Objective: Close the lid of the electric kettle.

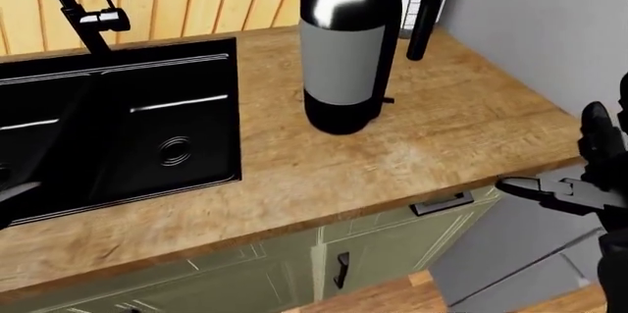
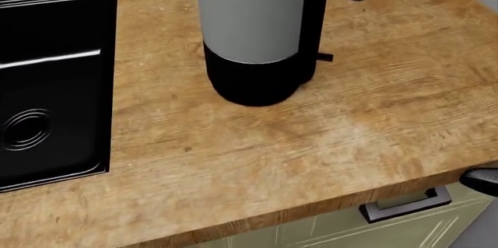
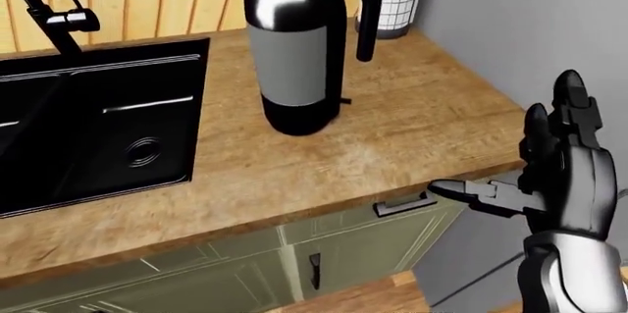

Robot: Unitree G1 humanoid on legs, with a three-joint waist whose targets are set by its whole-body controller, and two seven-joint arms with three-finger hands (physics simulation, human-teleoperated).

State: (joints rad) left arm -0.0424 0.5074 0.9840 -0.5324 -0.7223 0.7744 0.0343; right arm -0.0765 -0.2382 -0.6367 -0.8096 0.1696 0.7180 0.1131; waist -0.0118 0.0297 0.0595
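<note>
The right hand [image 3: 559, 173] stands at the lower right of the right-eye view, fingers spread apart, holding nothing, beyond the wooden counter [image 3: 412, 129] edge. The electric kettle [image 3: 294, 48] stands upright at upper centre, beside the black sink [image 3: 88, 122]. The left hand cannot be made out.

A kitchen: black sink [image 1: 118, 129], faucet [image 1: 83, 11], wooden counter [image 1: 442, 136], green cabinets [image 3: 363, 254].

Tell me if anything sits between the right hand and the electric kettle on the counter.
Nothing visible does. The right hand hovers open off the counter's right end, and only bare wood lies between it and the electric kettle. The black sink is on the kettle's far side, at left. The kettle's top is cropped, so the lid cannot be seen.
</note>
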